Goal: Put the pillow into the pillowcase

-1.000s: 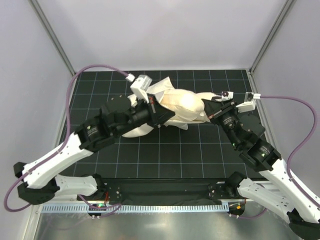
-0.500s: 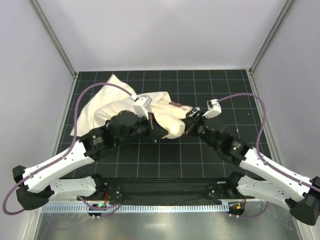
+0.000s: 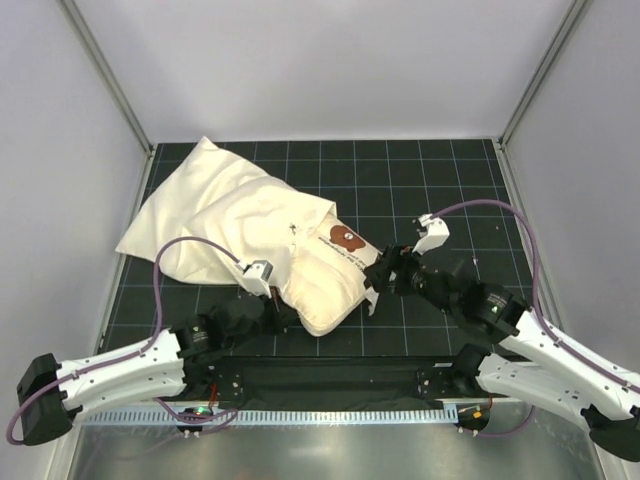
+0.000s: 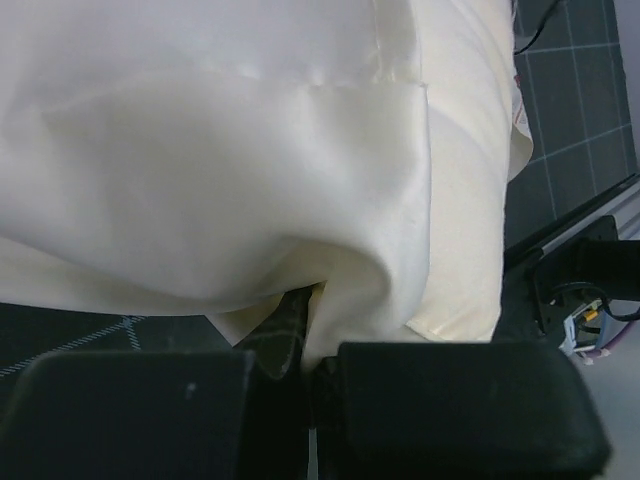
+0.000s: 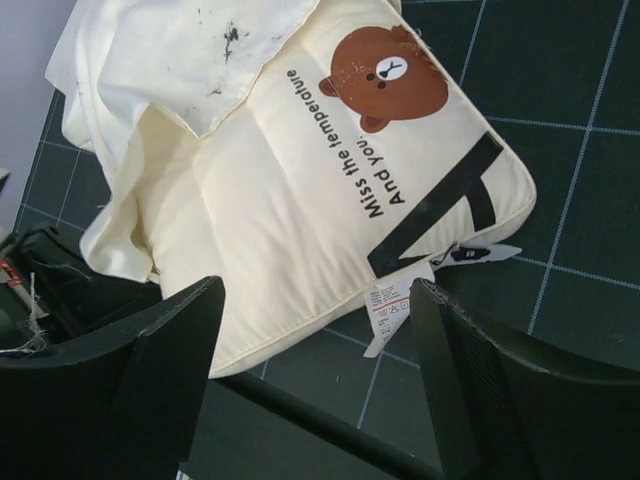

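- The thick, puffy cream pillow lies flat on the black grid-lined table mat. One end sticks out bare and the other is tucked under cloth.
- The thin, wrinkled cream-white pillowcase covers the pillow's far-left part and spreads away from it towards the mat's far-left corner. Its open hem crosses the pillow just beside the print.
- A round brown bear logo sits on the pillow's bare end, with a line of black lettering and a black diagonal stripe next to it.
- A few dark smudges mark the pillowcase cloth where it overlaps the pillow.
- A small white paper tag hangs off the pillow's near-right edge, below the stripe.
- The left gripper is at the pillow's near-left edge. Its black fingers are drawn close, and a fold of the pillowcase cloth runs down between them.
- The right gripper hovers over the pillow's near-right edge, by the tag. Its fingers are spread wide, with nothing held between them.
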